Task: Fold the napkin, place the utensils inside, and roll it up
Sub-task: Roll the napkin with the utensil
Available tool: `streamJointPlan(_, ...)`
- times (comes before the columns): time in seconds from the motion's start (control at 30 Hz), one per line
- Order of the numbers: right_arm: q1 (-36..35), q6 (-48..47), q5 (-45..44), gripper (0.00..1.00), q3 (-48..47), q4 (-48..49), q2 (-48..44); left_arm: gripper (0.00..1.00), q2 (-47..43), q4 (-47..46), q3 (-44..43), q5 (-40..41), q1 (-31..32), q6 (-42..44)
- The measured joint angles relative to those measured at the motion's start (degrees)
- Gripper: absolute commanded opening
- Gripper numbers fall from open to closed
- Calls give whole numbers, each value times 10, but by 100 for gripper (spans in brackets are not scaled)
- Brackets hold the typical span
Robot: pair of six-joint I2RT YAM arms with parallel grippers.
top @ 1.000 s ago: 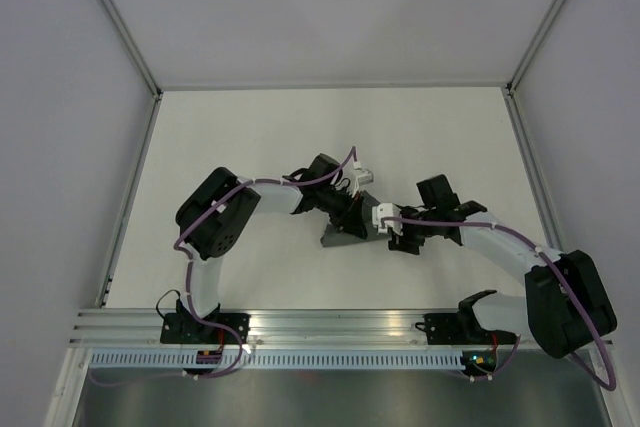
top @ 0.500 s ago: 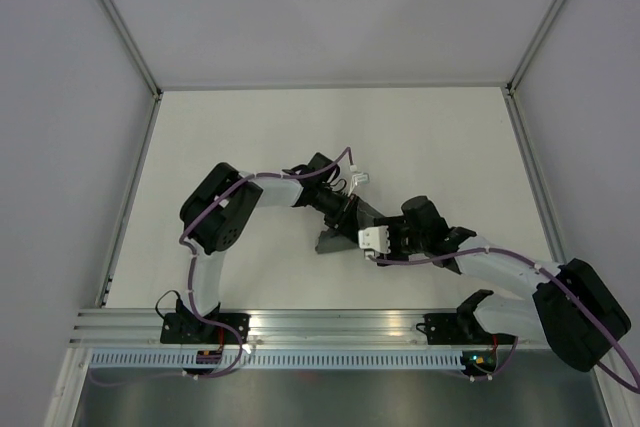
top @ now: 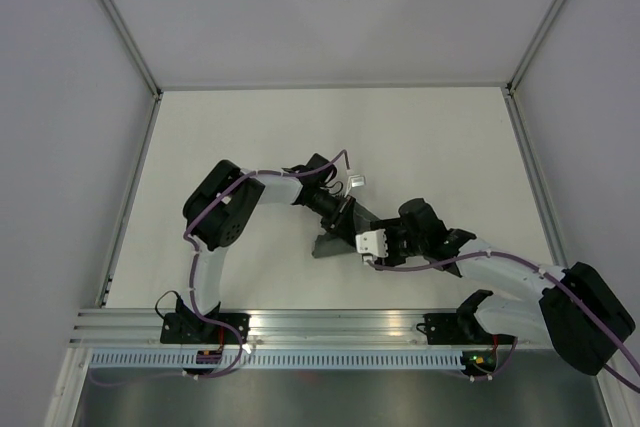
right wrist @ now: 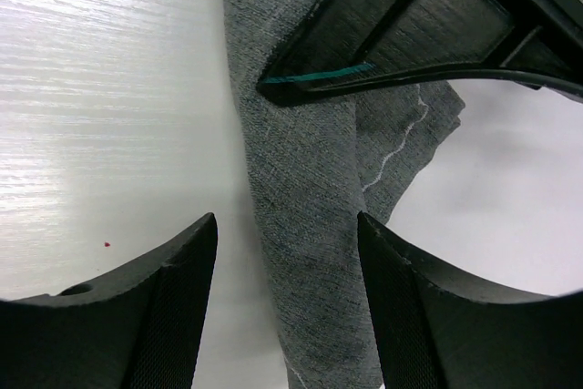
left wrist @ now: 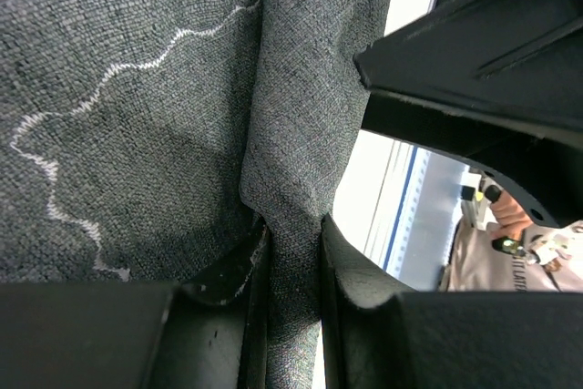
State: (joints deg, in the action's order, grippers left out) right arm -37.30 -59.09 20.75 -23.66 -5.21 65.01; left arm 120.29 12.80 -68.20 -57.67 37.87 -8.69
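The dark grey napkin (top: 332, 241) lies only partly rolled, with a wide flap still spread out beside the roll, on the white table between the two arms. My left gripper (top: 349, 215) is shut on it; in the left wrist view the cloth roll (left wrist: 305, 125) is pinched between the fingertips of my left gripper (left wrist: 291, 227). My right gripper (right wrist: 287, 236) is open, with one finger on each side of the napkin (right wrist: 305, 198) and gaps between pads and cloth. In the top view the right gripper (top: 372, 248) sits at the roll's near right end. The utensils are hidden.
The white table (top: 250, 137) is bordered by a metal frame, with an aluminium rail (top: 330, 325) along the near edge where both arm bases stand. The two wrists are close together over the napkin; the left gripper's body (right wrist: 428, 15) fills the top of the right wrist view.
My right arm has swung left and nearer, bringing its open gripper around the roll's end. The left gripper keeps its grip and has shifted only slightly.
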Motion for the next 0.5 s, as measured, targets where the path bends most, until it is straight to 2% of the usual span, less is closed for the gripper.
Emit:
streamJointPlan(0.23,-20,0,-2,67,-9,3,36,6,7,17,-1,-17,-5,0)
streamJointPlan(0.43,-24,2,-9,57,-14,21,61,12,11,32,-5,-25,-8,0)
streamJointPlan(0.5,-25,5,-15,49,-16,29,65,15,11,35,-5,-25,-8,0)
